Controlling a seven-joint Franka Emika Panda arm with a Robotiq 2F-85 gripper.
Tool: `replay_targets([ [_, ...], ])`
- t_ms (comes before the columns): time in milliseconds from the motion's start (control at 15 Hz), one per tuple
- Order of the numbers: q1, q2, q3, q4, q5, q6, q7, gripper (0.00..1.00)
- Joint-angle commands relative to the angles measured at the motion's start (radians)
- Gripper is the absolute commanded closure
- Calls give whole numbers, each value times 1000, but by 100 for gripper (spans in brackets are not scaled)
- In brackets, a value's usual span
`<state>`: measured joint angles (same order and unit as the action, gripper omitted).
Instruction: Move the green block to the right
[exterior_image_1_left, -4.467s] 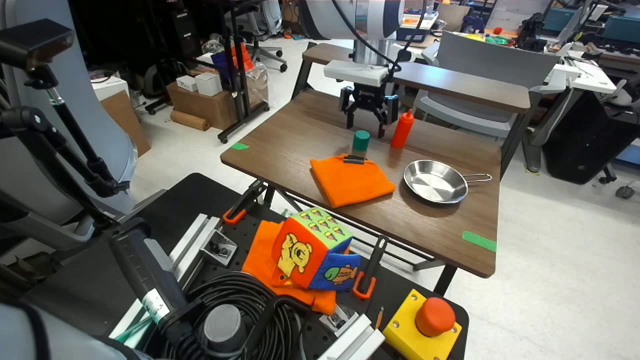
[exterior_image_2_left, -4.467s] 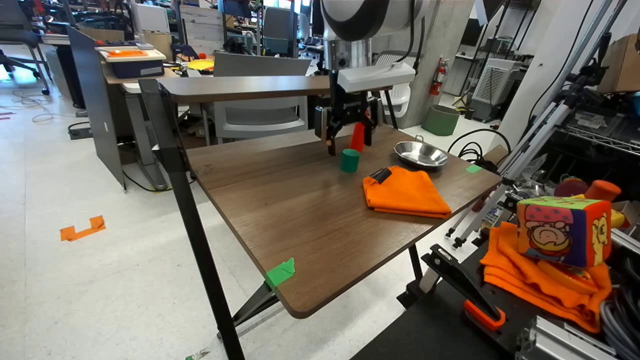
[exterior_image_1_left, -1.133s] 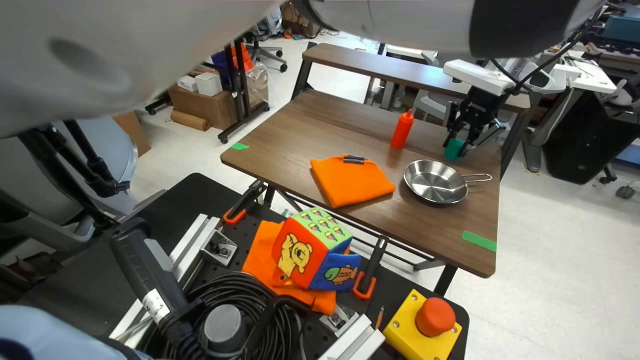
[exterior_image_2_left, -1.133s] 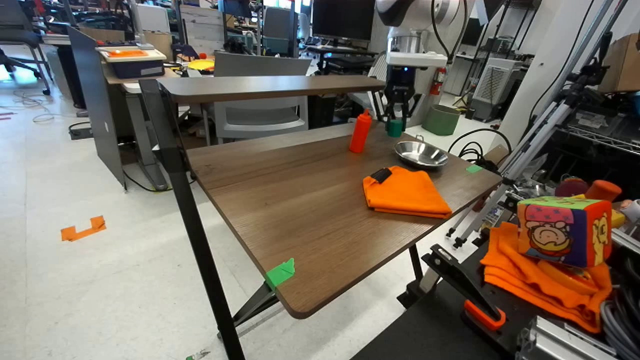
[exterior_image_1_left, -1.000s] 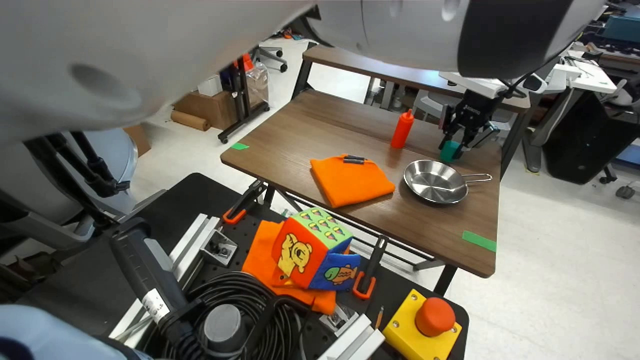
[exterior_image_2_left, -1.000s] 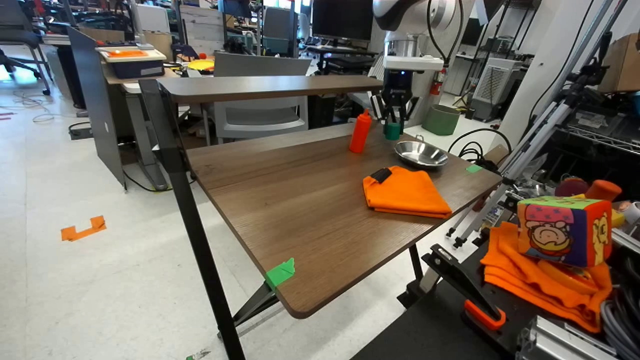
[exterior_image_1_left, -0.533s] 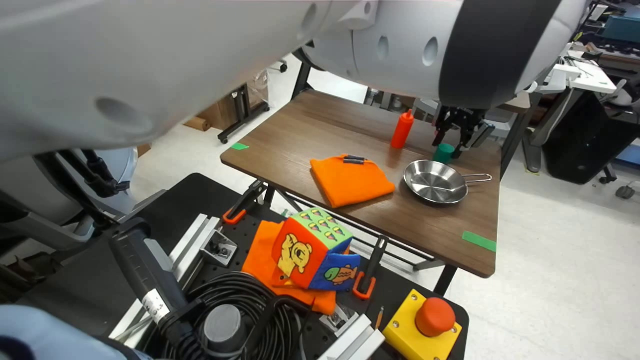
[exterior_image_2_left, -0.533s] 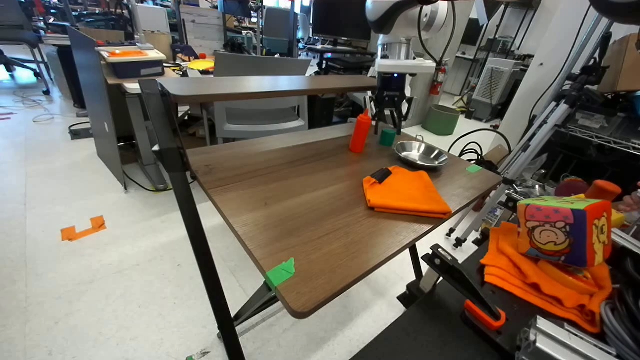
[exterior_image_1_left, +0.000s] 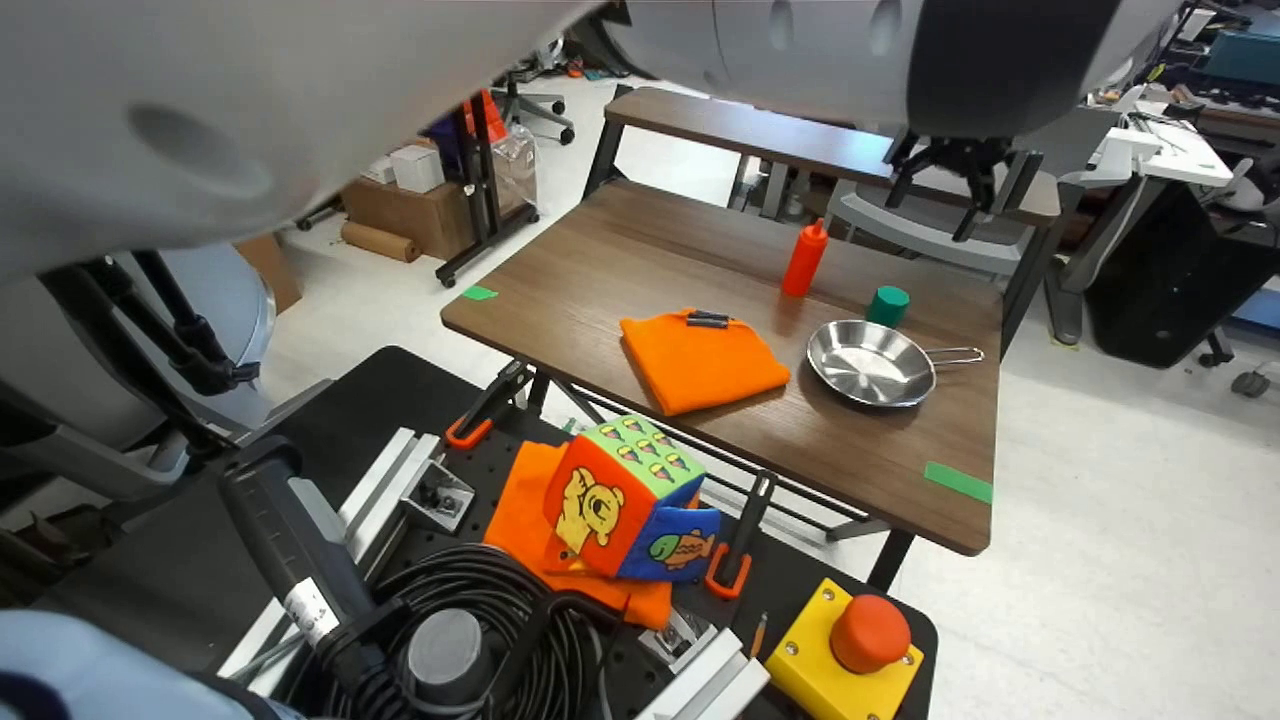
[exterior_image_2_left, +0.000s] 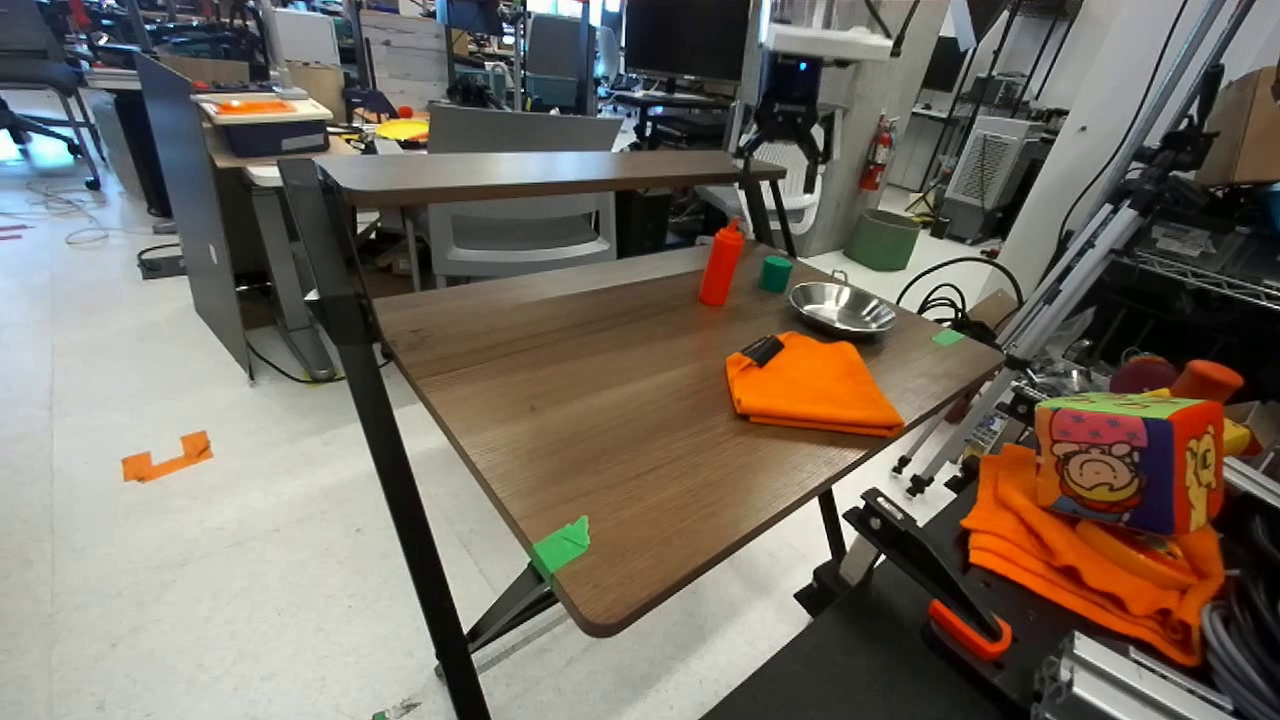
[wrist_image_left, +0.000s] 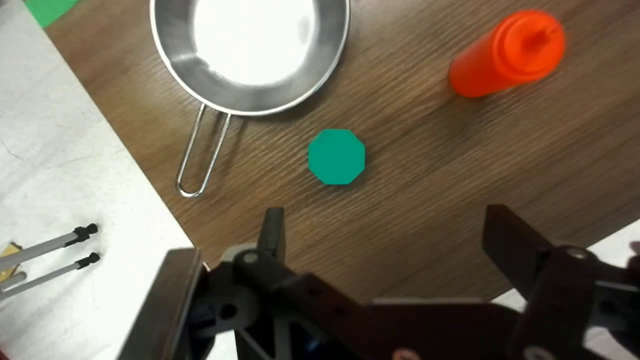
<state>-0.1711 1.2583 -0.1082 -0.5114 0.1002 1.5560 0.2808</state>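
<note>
We're hovering well above the bench (exterior_image_2_left: 620, 420) with our fingers (wrist_image_left: 517, 247) spread wide, gripping zilch. Our green block (wrist_image_left: 336, 156) is sitting on the bench, clear of them. In the wrist view, we're seeing the steel pan (wrist_image_left: 250, 52) near it toward 11 o'clock and the red squeeze bottle (wrist_image_left: 507, 55) standing further off at 2 o'clock.

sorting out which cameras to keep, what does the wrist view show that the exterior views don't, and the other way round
Only the wrist view: a nearly straight-down look at the green block, its top plainly eight-sided.

Only the exterior views, both of them: the folded orange cloth with a black clip, and the picture cube.

Shared by all three: that block, the red bottle, the metal pan, the brown table and the open gripper.
</note>
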Motion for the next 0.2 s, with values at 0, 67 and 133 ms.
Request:
replay_targets([
  [0, -10, -109, 25, -49, 4, -176, -159, 0],
  [67, -7, -117, 25, -60, -2, -211, -198, 0],
  [133, -5, -127, 23, -75, -5, -253, -230, 0],
])
